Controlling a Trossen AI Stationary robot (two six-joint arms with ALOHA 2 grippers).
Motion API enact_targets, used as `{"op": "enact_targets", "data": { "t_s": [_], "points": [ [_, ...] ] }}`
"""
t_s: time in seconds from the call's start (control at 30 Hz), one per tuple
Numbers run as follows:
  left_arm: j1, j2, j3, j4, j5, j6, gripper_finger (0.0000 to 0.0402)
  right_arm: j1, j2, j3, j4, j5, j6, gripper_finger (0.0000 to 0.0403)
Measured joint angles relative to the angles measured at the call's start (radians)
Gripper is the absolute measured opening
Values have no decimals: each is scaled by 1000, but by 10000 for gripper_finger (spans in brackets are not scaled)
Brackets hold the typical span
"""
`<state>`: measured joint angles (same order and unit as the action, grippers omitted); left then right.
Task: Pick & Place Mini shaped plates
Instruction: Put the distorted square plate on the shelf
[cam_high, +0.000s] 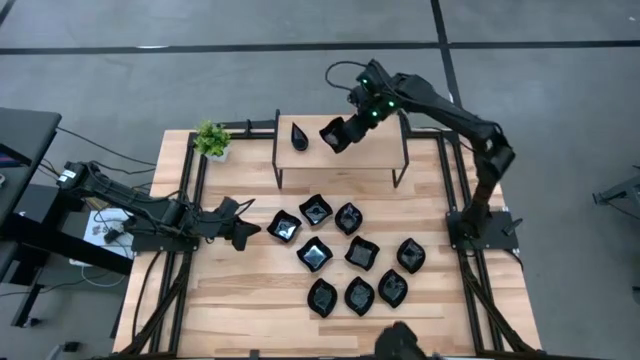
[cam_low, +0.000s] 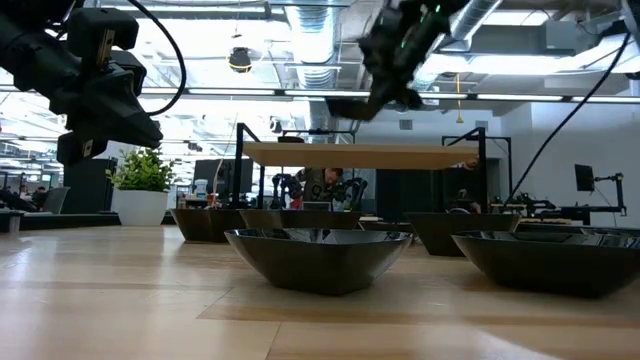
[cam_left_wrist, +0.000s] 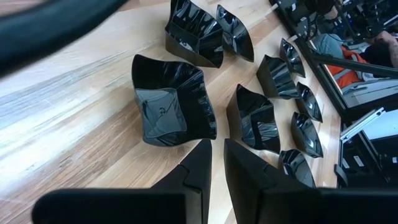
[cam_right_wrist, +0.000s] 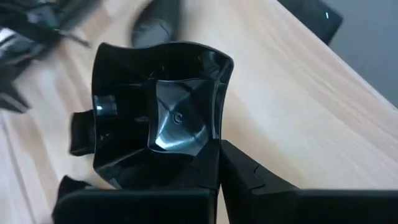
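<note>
Glossy black mini shaped plates (cam_high: 345, 255) lie in a loose cluster on the near and middle part of the pale wooden table (cam_high: 230, 290), nine of them by the high view, mostly wavy-edged squares with some pointed leaf-like ones, close together yet mostly not touching. At the cluster's left edge the left gripper (cam_high: 243, 229) hovers above the boards just beside the nearest square plate (cam_left_wrist: 171, 102); its fingers (cam_left_wrist: 193, 174) stand nearly together with only a slim gap between them and nothing in it. Farther back, a small raised wooden shelf (cam_high: 385, 160) on dark legs stands across the table. The right gripper (cam_high: 345, 130) is over its middle, fingers pressed together on the rim of a wavy-edged square plate (cam_right_wrist: 165, 109), which it holds above the shelf top; whether the plate touches the wood I cannot tell. Just beside it on the shelf lies one slim teardrop plate (cam_high: 298, 134). At the table's far left corner sits a small green plant (cam_high: 211, 139) in a white pot.
</note>
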<state>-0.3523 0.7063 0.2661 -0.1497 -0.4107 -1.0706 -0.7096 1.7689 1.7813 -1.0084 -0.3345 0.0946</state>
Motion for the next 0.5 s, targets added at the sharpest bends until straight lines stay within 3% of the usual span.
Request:
{"op": "enact_targets", "data": {
  "t_s": [0.23,0.5],
  "points": [
    [0,0,0,1,0,0,44,-62,75,0,-28,-26,-20,2],
    [1,0,0,2,0,0,44,-56,85,0,5,-58,-26,2]
  ]
}}
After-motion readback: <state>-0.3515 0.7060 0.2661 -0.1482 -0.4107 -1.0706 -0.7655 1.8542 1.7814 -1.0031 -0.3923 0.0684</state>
